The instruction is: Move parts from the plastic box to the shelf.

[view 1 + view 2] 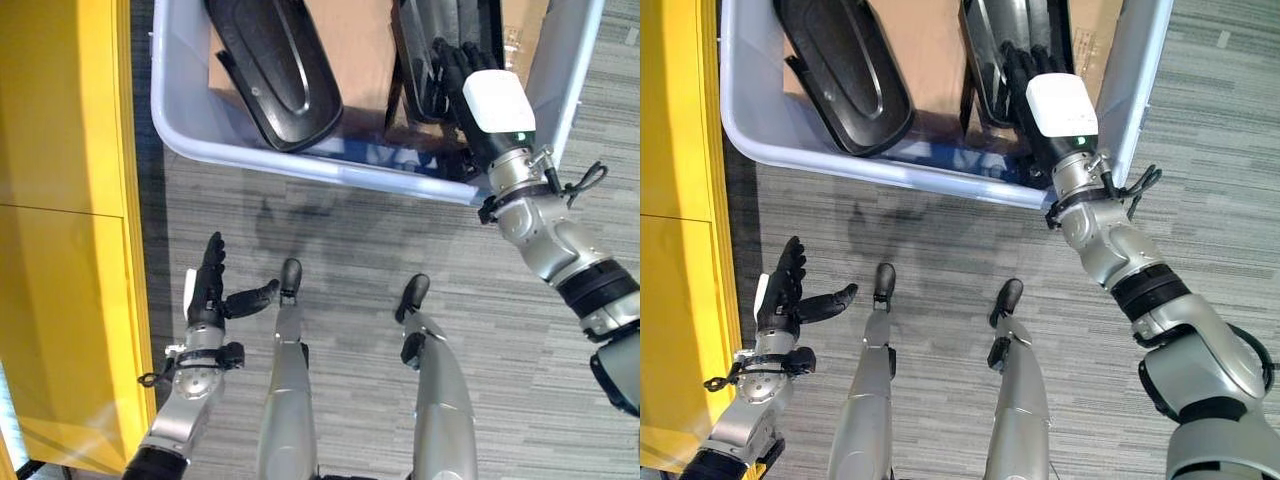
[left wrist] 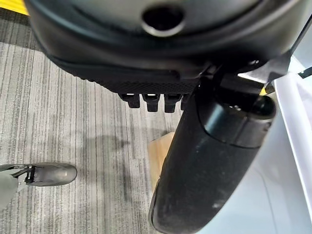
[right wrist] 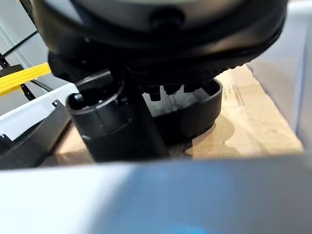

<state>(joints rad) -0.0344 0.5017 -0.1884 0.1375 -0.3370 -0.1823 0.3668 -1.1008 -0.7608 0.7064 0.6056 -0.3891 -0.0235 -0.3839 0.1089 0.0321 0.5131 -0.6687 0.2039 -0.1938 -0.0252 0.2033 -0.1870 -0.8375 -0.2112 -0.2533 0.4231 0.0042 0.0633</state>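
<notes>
Black plastic part (image 1: 1000, 55) is lying in the plastic box (image 1: 750, 130), long axis running away from the robot, directly under the right hand (image 1: 1035, 75); those fingers are open, not gripping. Left hand (image 1: 785, 295) is hanging spread over the floor, well apart from the box.

Legible text: none.
Faint dark print on the cardboard (image 3: 253, 112) lining the plastic box (image 1: 300, 165); too small and blurred to read.
</notes>
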